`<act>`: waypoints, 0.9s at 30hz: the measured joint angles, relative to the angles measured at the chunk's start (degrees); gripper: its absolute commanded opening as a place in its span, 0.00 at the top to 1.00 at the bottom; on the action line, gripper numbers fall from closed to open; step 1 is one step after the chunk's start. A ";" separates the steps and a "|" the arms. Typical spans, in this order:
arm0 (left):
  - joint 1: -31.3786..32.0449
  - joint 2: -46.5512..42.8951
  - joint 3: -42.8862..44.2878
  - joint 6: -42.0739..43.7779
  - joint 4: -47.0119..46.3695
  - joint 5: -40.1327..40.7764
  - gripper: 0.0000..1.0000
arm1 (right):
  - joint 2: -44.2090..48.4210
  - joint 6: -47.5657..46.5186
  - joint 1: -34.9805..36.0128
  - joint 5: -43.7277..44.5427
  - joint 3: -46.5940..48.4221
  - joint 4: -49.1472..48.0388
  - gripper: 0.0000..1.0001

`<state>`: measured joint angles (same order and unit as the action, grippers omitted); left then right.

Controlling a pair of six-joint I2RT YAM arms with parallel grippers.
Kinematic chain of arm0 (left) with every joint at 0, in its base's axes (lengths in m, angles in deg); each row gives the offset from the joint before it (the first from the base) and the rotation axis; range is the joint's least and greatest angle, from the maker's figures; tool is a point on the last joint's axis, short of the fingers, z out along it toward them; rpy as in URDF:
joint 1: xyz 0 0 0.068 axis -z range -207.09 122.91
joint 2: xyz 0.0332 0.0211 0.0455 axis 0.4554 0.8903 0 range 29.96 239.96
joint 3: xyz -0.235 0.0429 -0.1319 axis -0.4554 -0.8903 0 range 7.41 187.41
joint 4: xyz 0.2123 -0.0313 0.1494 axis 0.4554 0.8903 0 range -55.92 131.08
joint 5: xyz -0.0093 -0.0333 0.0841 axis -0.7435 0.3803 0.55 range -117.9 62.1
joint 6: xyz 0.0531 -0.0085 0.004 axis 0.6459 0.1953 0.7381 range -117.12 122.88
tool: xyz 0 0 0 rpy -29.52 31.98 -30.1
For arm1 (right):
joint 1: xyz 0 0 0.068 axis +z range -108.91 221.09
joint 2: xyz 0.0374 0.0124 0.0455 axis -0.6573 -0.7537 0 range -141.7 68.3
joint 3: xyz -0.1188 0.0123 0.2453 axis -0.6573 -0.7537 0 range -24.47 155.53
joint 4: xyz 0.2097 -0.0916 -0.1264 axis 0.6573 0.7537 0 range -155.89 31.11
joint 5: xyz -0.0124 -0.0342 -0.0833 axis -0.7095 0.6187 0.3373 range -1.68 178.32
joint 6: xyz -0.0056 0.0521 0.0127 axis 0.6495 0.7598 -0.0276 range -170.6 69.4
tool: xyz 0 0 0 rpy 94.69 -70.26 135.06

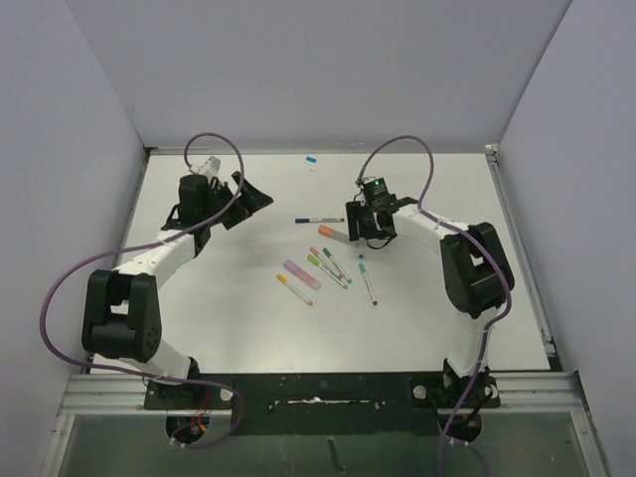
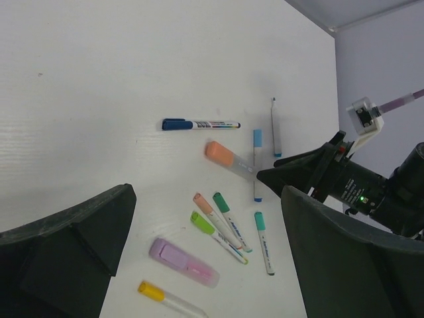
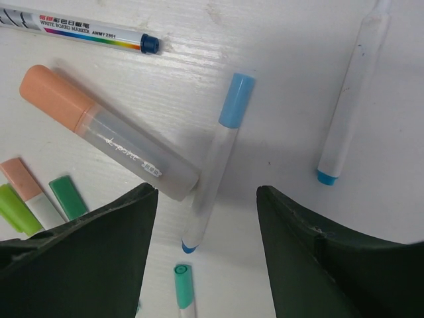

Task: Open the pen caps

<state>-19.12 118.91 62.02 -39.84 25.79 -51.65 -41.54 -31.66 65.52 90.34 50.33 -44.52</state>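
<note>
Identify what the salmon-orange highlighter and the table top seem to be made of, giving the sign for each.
Salmon-orange highlighter: probably plastic; opaque matte cap, frosted translucent barrel. Table top: white, perhaps painted or laminated wood; faint grain lines show.

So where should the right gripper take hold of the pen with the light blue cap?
On the white barrel, from straight above, jaws across it: it lies flat, and that leaves the light blue cap free to pull. The orange highlighter crowds the barrel's middle, so probably nearer the tail end.
</note>
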 measured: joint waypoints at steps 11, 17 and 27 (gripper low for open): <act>1.16 0.00 0.00 0.50 1.16 1.64 0.11 | -2.21 2.69 -0.35 -0.35 0.87 -0.92 0.41; 1.31 0.00 0.00 0.59 1.27 1.97 0.11 | -3.74 4.11 -1.53 -2.16 2.03 -2.43 0.43; 1.31 0.02 0.00 0.57 1.22 1.92 0.11 | -5.35 4.90 -2.38 -3.34 3.93 -2.89 0.44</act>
<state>-17.81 118.93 62.02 -39.27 27.01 -49.73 -46.90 -26.77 63.13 87.00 54.27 -47.41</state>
